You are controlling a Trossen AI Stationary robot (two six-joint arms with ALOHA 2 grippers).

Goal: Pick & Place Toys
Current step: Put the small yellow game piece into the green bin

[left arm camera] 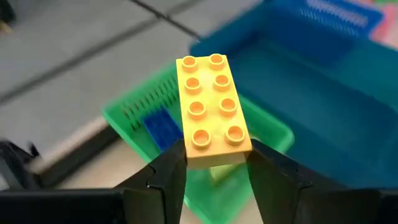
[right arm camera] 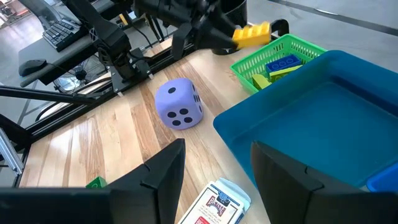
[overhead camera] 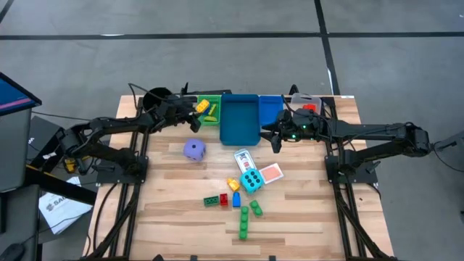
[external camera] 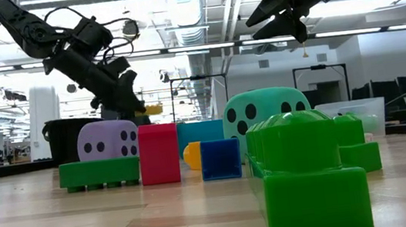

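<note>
My left gripper [overhead camera: 198, 108] is shut on a yellow brick [left arm camera: 211, 112] above the green bin [left arm camera: 261, 134], which holds a blue brick [left arm camera: 160, 127] and other pieces. My right gripper [right arm camera: 217, 149] hangs open over the table near the big blue bin [overhead camera: 239, 119], with nothing between its fingers. A purple die [overhead camera: 193, 149] rests on the wood at centre left. A card box [overhead camera: 244, 159], a loose card [overhead camera: 270, 174], a cyan dotted die [overhead camera: 251, 181] and several small bricks [overhead camera: 244, 225] lie nearer the front. My left gripper pinches the yellow brick's two long sides at its near end [left arm camera: 214, 158] between its two fingers [left arm camera: 168, 177]. The fingers slant downward from the table's left side, and the brick sticks out ahead of them. It is studs up and lifted clear above the green bin.
A smaller blue bin [overhead camera: 270, 109] and a clear bin [overhead camera: 308, 101] stand at the far right beside the big blue one. A black cup [overhead camera: 154, 98] sits at the far left. Bare wood lies left of the purple die and along the front edge.
</note>
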